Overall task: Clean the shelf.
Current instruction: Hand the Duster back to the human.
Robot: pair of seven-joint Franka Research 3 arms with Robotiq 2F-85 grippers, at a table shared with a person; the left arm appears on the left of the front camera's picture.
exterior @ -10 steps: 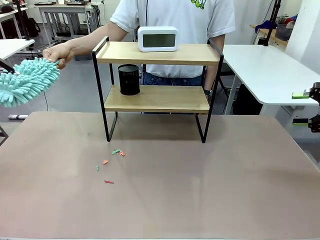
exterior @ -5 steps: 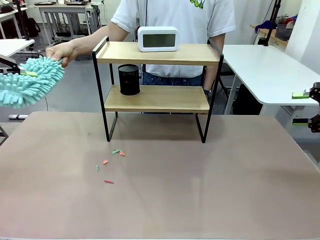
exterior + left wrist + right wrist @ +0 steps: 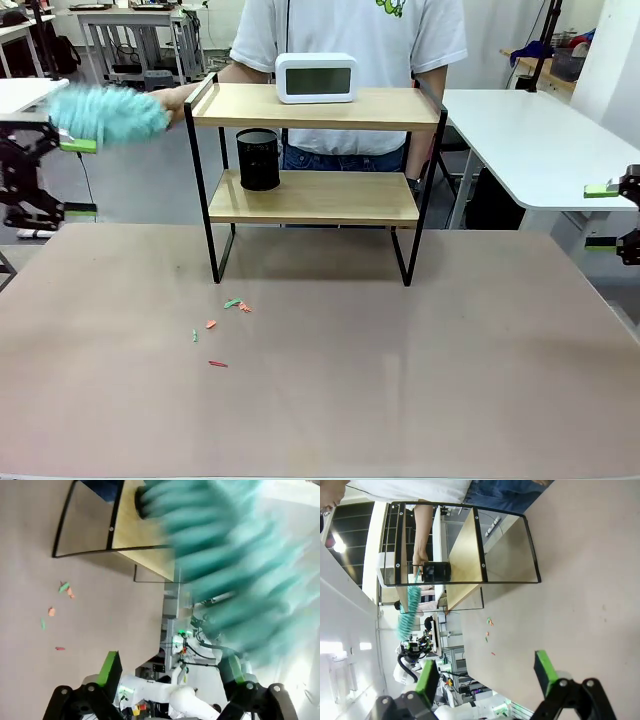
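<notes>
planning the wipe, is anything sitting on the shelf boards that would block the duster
Yes. A white digital clock stands on the top board of the shelf, near the middle at the back, and a black mesh cup stands on the lower board toward its left end. The teal duster, held by the person's hand, is just off the top board's left end.

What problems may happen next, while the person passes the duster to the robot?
1. The left claw is open and the teal duster is blurred, in motion, so the grasp may miss.
2. The clock and the black mesh cup stand loose on the shelf; sweeping could push them off.
</notes>
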